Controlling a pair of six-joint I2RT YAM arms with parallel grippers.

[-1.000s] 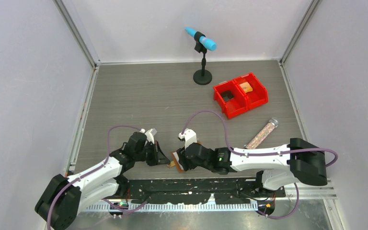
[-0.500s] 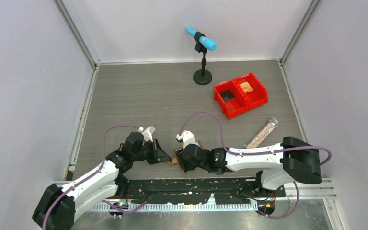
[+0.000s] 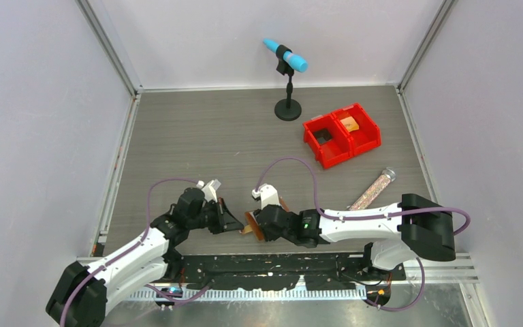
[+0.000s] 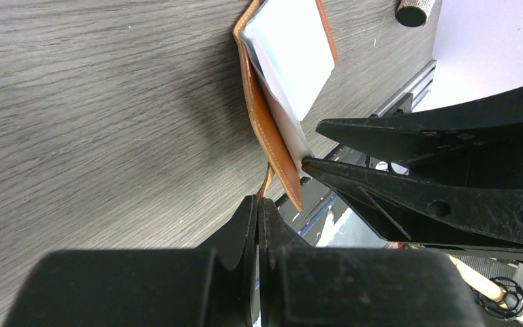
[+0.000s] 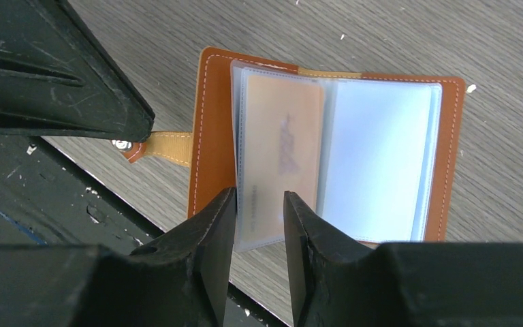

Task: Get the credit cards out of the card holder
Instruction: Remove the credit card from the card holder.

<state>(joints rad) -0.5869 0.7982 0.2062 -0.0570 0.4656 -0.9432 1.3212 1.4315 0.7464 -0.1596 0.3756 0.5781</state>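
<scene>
Right gripper point(image 5: 260, 204) fingers closer together than before, small gap left, tips at sleeve point(image 5: 262, 231) bottom edge. Left gripper point(image 4: 259, 204) clamped on tab point(image 5: 167, 146). Card holder point(image 5: 211, 136) open by table point(image 3: 211, 136) near edge. Looks light, floppy, slippery; pinch card point(image 5: 279, 143) edge.

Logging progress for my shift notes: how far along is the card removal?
Done: the card holder lies open, its tab pinched by the shut left hand. In hand: the right hand straddles the edge of the sleeve holding a card, jaws apart. Left: no card is out yet.
</scene>
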